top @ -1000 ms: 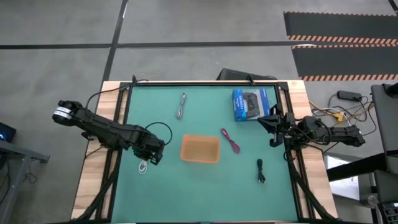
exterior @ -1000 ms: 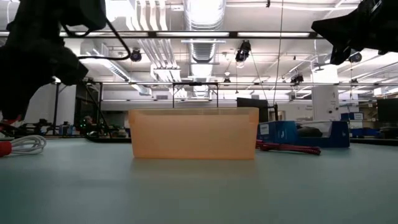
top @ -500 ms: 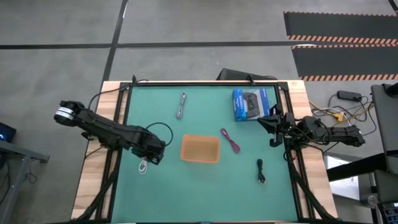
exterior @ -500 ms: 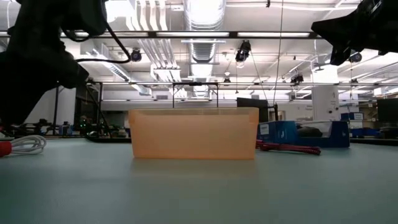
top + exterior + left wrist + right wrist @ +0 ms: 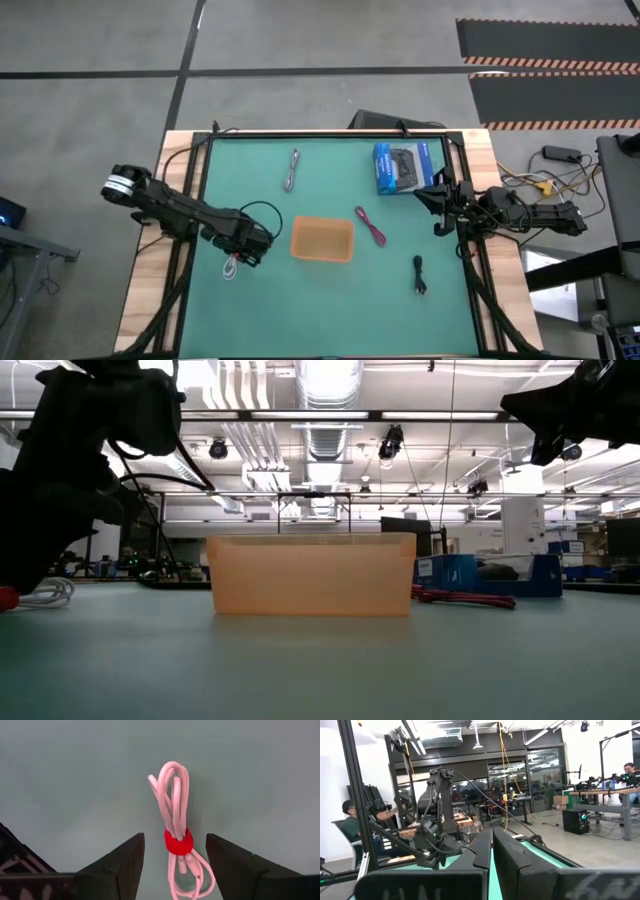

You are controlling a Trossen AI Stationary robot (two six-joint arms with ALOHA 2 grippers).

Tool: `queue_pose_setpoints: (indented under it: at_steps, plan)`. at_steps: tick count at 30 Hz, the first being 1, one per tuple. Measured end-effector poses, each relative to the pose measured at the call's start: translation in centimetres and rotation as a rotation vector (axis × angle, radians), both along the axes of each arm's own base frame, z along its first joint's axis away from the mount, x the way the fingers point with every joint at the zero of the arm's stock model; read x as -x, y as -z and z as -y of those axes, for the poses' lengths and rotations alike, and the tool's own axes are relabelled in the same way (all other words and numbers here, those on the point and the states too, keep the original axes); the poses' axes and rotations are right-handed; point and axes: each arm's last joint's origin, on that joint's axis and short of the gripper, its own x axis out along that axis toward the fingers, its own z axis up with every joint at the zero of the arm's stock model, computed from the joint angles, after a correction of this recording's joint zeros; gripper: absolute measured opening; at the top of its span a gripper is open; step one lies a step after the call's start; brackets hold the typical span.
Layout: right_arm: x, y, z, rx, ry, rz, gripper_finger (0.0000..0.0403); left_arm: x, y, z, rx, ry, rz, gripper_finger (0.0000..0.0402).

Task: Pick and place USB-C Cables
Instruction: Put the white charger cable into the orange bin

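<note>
Left gripper fingers astride white cable

blue box, green table, seated person

White cable's lower loops cut off.

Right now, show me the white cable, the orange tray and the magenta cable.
white cable (image 5: 178,842), left wrist view, on its red band.
orange tray (image 5: 310,575), low view, on its front wall.
magenta cable (image 5: 371,226), high view, mid-bundle.
</note>
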Motion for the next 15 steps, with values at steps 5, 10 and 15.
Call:
queue_pose_setpoints:
  at_steps: [5,10,15]
  plan:
    - [0.0,0.0,0.0,0.001,0.0,0.0,0.0009,-0.2,0.4,0.0,-0.019,0.002,-0.012,0.0189]
    - [0.0,0.0,0.0,-0.004,-0.001,0.001,0.0009,-0.3,0.9,0.0,-0.025,0.006,-0.039,0.0172]
    - [0.0,0.0,0.0,-0.028,-0.008,0.005,0.0009,-0.4,1.4,0.2,-0.031,0.011,-0.059,0.0153]
